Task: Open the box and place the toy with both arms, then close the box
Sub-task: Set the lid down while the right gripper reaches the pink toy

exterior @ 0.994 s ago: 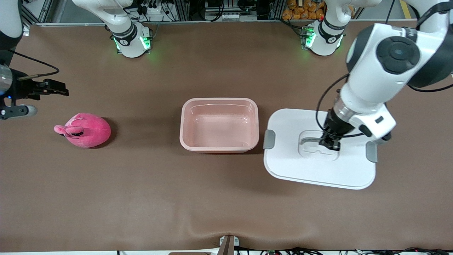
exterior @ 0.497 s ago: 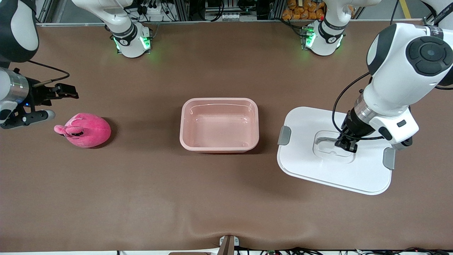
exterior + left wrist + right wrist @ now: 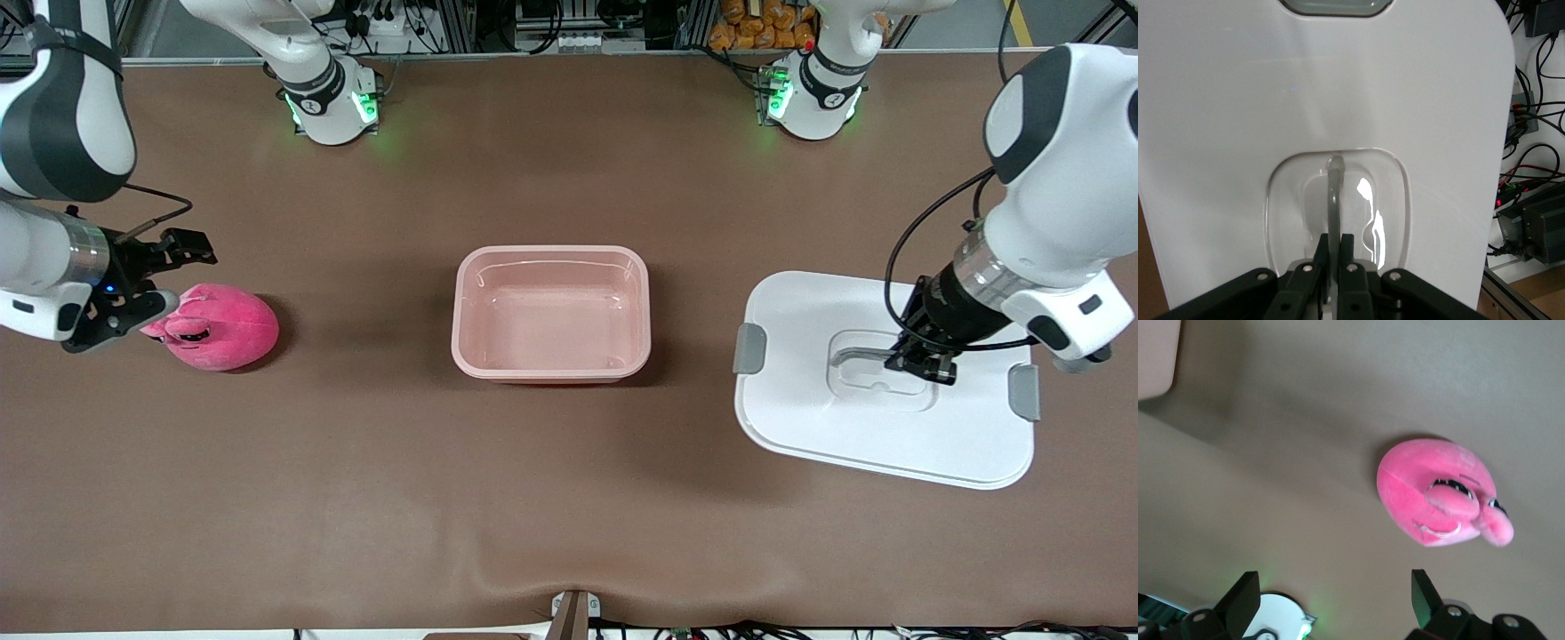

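over table, left pincer gripping lid

A brown table carries 2 things lying directly on it; the open pink box sits at its middle, lidless and empty; the toy rests toward the right arm's end, well apart from the box, at about the same nearness to the front camera; 2 green-lit arm bases stand along the edge farthest from that camera.
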Robot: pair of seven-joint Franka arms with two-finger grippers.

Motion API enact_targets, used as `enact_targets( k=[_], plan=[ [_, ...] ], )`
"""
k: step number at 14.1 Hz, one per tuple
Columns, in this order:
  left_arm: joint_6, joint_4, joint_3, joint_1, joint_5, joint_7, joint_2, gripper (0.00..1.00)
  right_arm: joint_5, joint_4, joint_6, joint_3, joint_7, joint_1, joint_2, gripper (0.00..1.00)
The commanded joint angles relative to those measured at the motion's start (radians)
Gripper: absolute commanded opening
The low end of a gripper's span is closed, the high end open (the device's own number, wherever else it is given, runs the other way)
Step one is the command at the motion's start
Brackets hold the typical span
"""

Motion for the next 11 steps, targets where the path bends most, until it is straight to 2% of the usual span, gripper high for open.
enact_targets(
  k=[1, 7, 11],
  plan=[
    [-0.027, -0.019, -0.005, 0.042, -0.015, 0.057, -0.033, 0.00, -0.056, -0.018, 0.038, -0.004, -0.140, -0.001, 0.005, 1.00],
    [-0.071, -0.029, 0.001, 0.075, -0.002, 0.100, -0.040, 0.00, -0.084, -0.026, 0.116, -0.008, -0.424, -0.060, 0.058, 1.00],
    [-0.067, -0.044, -0.002, 0.098, -0.003, 0.103, -0.039, 0.00, -0.080, -0.061, 0.232, -0.006, -0.656, -0.094, 0.083, 1.00]
  ],
)
